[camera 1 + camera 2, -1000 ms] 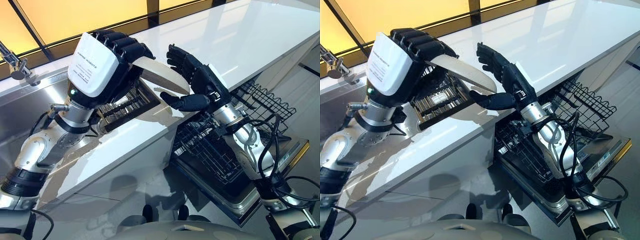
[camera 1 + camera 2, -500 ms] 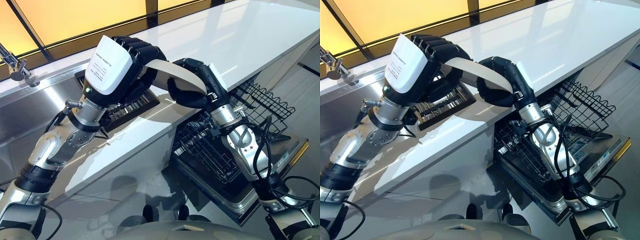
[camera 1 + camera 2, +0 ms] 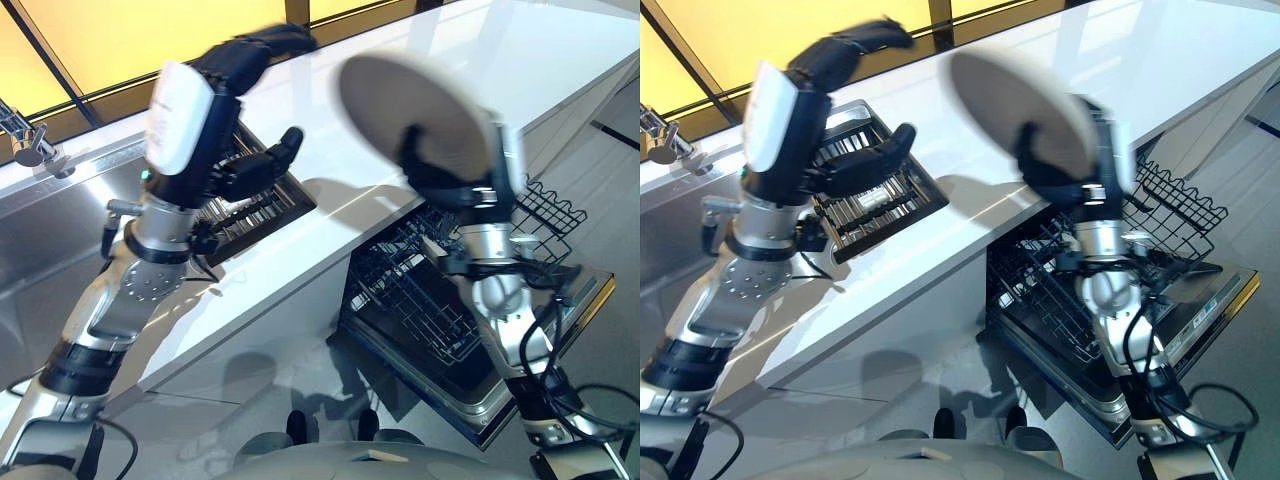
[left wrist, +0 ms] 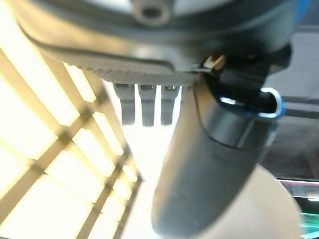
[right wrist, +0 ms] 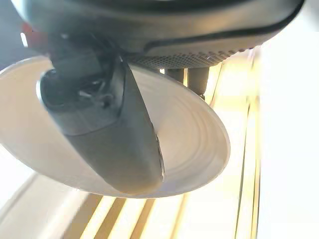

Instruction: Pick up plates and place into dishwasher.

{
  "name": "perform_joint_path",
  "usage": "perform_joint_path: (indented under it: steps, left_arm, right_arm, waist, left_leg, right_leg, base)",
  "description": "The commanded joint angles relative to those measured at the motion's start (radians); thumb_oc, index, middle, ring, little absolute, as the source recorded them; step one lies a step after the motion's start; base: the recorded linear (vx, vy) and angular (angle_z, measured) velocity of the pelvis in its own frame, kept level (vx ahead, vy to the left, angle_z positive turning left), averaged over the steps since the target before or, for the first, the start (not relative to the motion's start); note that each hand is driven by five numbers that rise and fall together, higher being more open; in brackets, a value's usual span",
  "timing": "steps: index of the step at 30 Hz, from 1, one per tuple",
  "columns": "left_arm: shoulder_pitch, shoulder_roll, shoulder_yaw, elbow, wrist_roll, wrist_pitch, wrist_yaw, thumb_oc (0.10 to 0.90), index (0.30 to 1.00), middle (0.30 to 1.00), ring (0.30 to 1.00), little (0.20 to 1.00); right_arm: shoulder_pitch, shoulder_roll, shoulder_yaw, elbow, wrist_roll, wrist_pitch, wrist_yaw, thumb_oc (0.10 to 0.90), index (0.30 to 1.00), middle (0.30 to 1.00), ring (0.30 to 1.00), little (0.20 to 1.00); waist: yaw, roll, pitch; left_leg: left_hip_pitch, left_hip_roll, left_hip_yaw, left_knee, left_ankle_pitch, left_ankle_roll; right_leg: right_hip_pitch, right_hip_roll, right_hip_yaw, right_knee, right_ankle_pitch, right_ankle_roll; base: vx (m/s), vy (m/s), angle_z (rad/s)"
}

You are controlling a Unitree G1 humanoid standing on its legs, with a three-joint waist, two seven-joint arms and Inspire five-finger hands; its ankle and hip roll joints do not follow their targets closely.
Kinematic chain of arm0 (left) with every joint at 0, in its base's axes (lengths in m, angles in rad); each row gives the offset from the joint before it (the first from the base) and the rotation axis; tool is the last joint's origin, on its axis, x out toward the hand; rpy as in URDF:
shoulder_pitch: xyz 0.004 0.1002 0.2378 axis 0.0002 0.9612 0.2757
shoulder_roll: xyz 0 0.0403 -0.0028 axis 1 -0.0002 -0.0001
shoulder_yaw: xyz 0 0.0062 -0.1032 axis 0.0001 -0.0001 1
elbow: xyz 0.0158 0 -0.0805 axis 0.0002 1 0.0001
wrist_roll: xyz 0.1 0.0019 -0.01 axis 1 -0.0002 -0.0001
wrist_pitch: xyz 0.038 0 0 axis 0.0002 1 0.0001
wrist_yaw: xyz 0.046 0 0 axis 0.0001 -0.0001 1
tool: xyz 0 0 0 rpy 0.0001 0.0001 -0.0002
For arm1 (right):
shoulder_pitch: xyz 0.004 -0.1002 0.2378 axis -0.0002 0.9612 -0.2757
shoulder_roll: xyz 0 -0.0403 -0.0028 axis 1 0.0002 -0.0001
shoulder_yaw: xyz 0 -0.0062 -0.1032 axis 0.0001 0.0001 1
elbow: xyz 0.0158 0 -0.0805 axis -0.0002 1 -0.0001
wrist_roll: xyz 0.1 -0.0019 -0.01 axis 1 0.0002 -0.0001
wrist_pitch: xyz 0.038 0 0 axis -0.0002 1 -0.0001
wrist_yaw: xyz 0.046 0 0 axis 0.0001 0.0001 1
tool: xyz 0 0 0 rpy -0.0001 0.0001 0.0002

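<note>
Now plate [image 3: 415, 108] pinched in right hand [image 3: 450, 178], held on edge above tabletop [image 3: 560, 60]; dishwasher rack [image 3: 425, 290] at 6 o'clock below; left hand [image 3: 215, 120] open, empty.

You've got a smooth, matt cream plate [image 3: 415, 100], ceramic by the look, pinched in the right robot hand [image 3: 450, 175] of dull black plastic. The white surface [image 3: 540, 60] is glossy and mirror-like. Brushed metal sink [image 3: 50, 215], black wire rack [image 3: 430, 290] below.
</note>
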Motion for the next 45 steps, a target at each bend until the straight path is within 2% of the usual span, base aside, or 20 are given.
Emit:
perform_joint_path:
  steps: [1,4,6,10,17,21,25,29,30,31,32,33,35,36,43,45]
  left_arm:
    - [0.031,0.038,0.152,0.106,-0.083,0.041,0.044,0.8,0.9,0.9,0.9,0.9]
    - [0.08,0.062,0.197,0.159,-0.01,0.089,0.09,0.8,0.9,0.9,0.9,0.9]
    - [0.102,0.08,0.212,0.183,-0.014,0.122,0.101,0.8,0.9,0.9,0.9,0.9]
    - [0.123,0.067,0.219,0.22,-0.013,0.142,0.092,0.8,0.9,0.9,0.9,0.9]
    - [0.091,0.068,0.195,0.254,-0.041,0.167,0.072,0.8,0.9,0.9,0.9,0.9]
    - [0.07,0.072,0.17,0.259,-0.047,0.172,0.069,0.8,0.9,0.9,0.9,0.9]
    - [0.048,0.081,0.138,0.257,-0.047,0.184,0.062,0.8,0.9,0.9,0.9,0.9]
    - [0.04,0.086,0.123,0.252,-0.055,0.187,0.054,0.8,0.9,0.9,0.9,0.9]
    - [0.038,0.086,0.12,0.247,-0.06,0.191,0.05,0.8,0.9,0.9,0.9,0.9]
    - [0.038,0.087,0.118,0.245,-0.058,0.193,0.048,0.8,0.9,0.9,0.9,0.9]
    - [0.037,0.088,0.117,0.244,-0.061,0.196,0.046,0.8,0.9,0.9,0.9,0.9]
    - [0.032,0.09,0.11,0.254,-0.073,0.185,0.044,0.8,0.9,0.9,0.9,0.9]
    - [0.028,0.087,0.104,0.258,-0.07,0.185,0.041,0.8,0.9,0.9,0.9,0.9]
    - [0.027,0.088,0.1,0.259,-0.075,0.184,0.04,0.8,0.9,0.9,0.9,0.9]
    - [0.032,0.089,0.093,0.259,-0.078,0.17,0.03,0.8,0.9,0.9,0.9,0.9]
    - [0.039,0.09,0.098,0.254,-0.083,0.167,0.028,0.8,0.9,0.9,0.9,0.9]
  right_arm:
    - [0.016,-0.054,-0.119,-0.039,-0.02,-0.083,-0.067,0.1,0.3,0.3,0.3,0.2]
    - [0.069,-0.042,-0.145,0.018,-0.023,-0.037,-0.037,0.1,0.3,0.3,0.3,0.2]
    - [0.104,-0.039,-0.141,0.053,-0.03,0.003,0.005,0.1,0.3,0.3,0.3,0.2]
    - [0.146,-0.014,-0.108,0.129,-0.06,0.049,0.09,0.1,0.3,0.3,0.3,0.2]
    - [0.153,-0.032,0.018,0.252,-0.243,0.117,0.199,0.1,0.3,0.3,0.3,0.2]
    - [0.13,-0.055,0.095,0.292,-0.373,0.134,0.19,0.1,0.3,0.3,0.3,0.2]
    - [0.081,-0.087,0.189,0.368,-0.435,0.255,0.195,0.1,0.3,0.3,0.3,0.2]
    - [0.051,-0.09,0.25,0.416,-0.436,0.333,0.187,0.1,0.3,0.3,0.3,0.2]
    - [0.038,-0.087,0.268,0.425,-0.442,0.34,0.184,0.218,0.401,0.401,0.401,0.318]
    - [0.029,-0.086,0.284,0.426,-0.465,0.349,0.183,0.432,0.585,0.585,0.585,0.532]
    - [0.026,-0.086,0.289,0.425,-0.467,0.347,0.182,0.578,0.709,0.709,0.709,0.678]
    - [0.012,-0.087,0.312,0.433,-0.468,0.354,0.17,0.674,0.792,0.792,0.792,0.774]
    - [-0.001,-0.083,0.33,0.44,-0.469,0.356,0.158,0.709,0.822,0.822,0.822,0.809]
    - [-0.008,-0.081,0.339,0.441,-0.468,0.359,0.151,0.8,0.9,0.9,0.9,0.9]
    - [-0.034,-0.076,0.35,0.424,-0.436,0.347,0.099,0.8,0.9,0.9,0.9,0.9]
    - [-0.033,-0.078,0.342,0.407,-0.42,0.342,0.112,0.8,0.9,0.9,0.9,0.9]
  waist:
    - [-0.031,0.035,-0.085]
    - [-0.047,0.041,-0.083]
    - [-0.059,0.043,-0.078]
    - [-0.071,0.046,-0.076]
    - [-0.068,0.048,-0.069]
    - [-0.057,0.048,-0.063]
    - [-0.035,0.048,-0.055]
    - [-0.016,0.049,-0.049]
    - [-0.012,0.049,-0.047]
    - [-0.009,0.049,-0.045]
    - [-0.007,0.049,-0.044]
    - [-0.001,0.051,-0.04]
    - [0.005,0.053,-0.039]
    - [0.008,0.054,-0.038]
    - [0.019,0.058,-0.035]
    - [0.019,0.059,-0.033]
  left_leg:
    - [0.023,-0.043,0.057,0.003,-0.124,0.024]
    - [0.024,-0.042,0.068,0.002,-0.126,0.026]
    - [0.024,-0.042,0.077,0.002,-0.126,0.027]
    - [0.021,-0.041,0.091,0.002,-0.126,0.024]
    - [0.014,-0.042,0.091,0.002,-0.124,0.02]
    - [0.011,-0.043,0.084,0.002,-0.122,0.018]
    - [0.008,-0.044,0.075,0.002,-0.123,0.016]
    - [0.008,-0.043,0.066,0.002,-0.123,0.015]
    - [0.008,-0.044,0.063,0.002,-0.122,0.016]
    - [0.009,-0.043,0.06,0.002,-0.122,0.017]
    - [0.009,-0.043,0.06,0.002,-0.122,0.017]
    - [0.01,-0.044,0.054,0.002,-0.121,0.018]
    - [0.011,-0.045,0.05,0.002,-0.121,0.019]
    - [0.012,-0.046,0.048,0.002,-0.122,0.019]
    - [0.015,-0.047,0.041,0.002,-0.122,0.022]
    - [0.017,-0.047,0.04,0.002,-0.122,0.023]
  right_leg:
    - [-0.014,0.078,-0.018,0.097,-0.129,0.007]
    - [-0.018,0.078,-0.01,0.093,-0.125,0.01]
    - [-0.02,0.077,-0.007,0.091,-0.122,0.012]
    - [-0.022,0.073,-0.007,0.085,-0.117,0.017]
    - [-0.027,0.065,-0.017,0.085,-0.112,0.023]
    - [-0.027,0.06,-0.027,0.087,-0.113,0.025]
    - [-0.026,0.053,-0.044,0.089,-0.117,0.026]
    - [-0.025,0.049,-0.056,0.095,-0.121,0.026]
    - [-0.024,0.049,-0.058,0.096,-0.122,0.025]
    - [-0.024,0.048,-0.059,0.099,-0.124,0.024]
    - [-0.023,0.048,-0.06,0.099,-0.124,0.024]
    - [-0.024,0.047,-0.062,0.105,-0.126,0.023]
    - [-0.022,0.047,-0.065,0.107,-0.128,0.022]
    - [-0.021,0.047,-0.066,0.107,-0.128,0.022]
    - [-0.018,0.047,-0.071,0.112,-0.131,0.021]
    - [-0.018,0.047,-0.07,0.113,-0.132,0.021]
  base:
    - [-0.01,0.033,-0.09]
    - [-0.02,0.036,-0.23]
    - [-0.03,0.037,-0.17]
    - [-0.02,0.024,-0.13]
    - [-0.01,0.011,-0.06]
    - [0.0,0.005,0.02]
    - [-0.01,0.004,0.09]
    - [0.01,-0.009,0.12]
    - [0.02,-0.014,0.11]
    - [0.02,-0.011,0.07]
    - [0.02,-0.012,0.05]
    - [0.02,-0.009,0.05]
    - [0.02,-0.007,0.12]
    - [0.02,-0.005,0.15]
    - [0.01,-0.005,0.05]
    - [0.01,-0.007,0.06]
